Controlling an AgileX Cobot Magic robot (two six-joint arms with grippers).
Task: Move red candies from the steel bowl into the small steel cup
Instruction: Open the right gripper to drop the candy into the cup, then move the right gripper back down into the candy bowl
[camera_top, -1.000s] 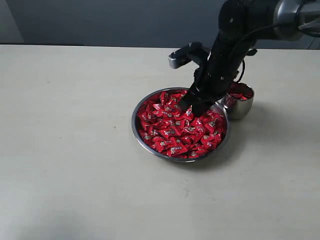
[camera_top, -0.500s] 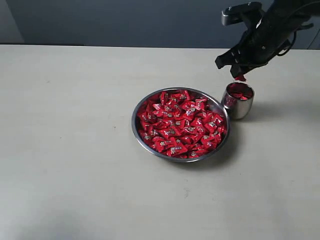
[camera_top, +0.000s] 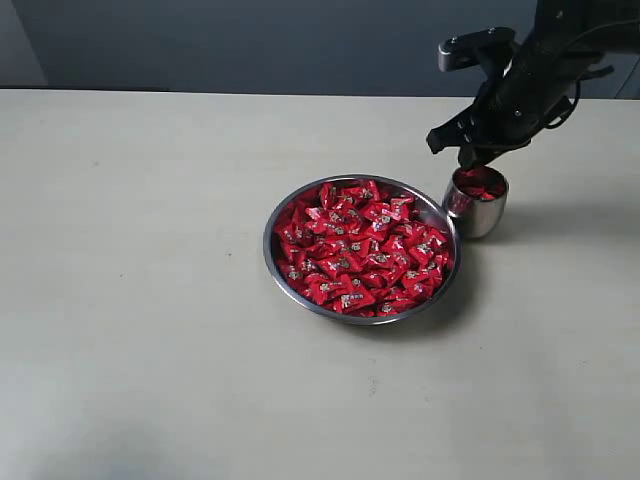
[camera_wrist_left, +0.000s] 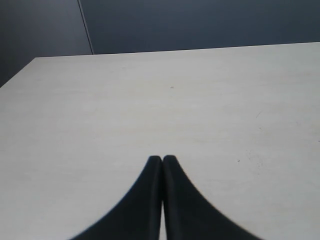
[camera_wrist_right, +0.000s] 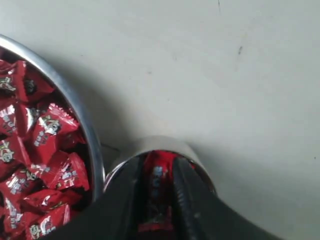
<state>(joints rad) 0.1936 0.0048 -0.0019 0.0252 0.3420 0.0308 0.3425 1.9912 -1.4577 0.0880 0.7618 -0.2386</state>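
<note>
Pale table (camera_top: 130, 300) bears steel bowl (camera_top: 268, 245) beside small steel cup (camera_top: 482, 216).

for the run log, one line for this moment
right gripper: holding candy over cup | left gripper: shut, empty | bowl: full of candies

A pale, off-white counter (camera_top: 150, 300) fills most of the exterior view. It is matte and evenly lit, with no hard glare. Behind its straight far edge stands a dark blue-grey wall (camera_top: 250, 45), and a lighter grey panel (camera_top: 18, 45) shows at the far left. In the left wrist view a thin slanted seam (camera_wrist_left: 85, 27) divides the dark wall into two panels. Up close the counter carries faint scratches and a few small dark specks (camera_wrist_left: 171, 87).
</note>
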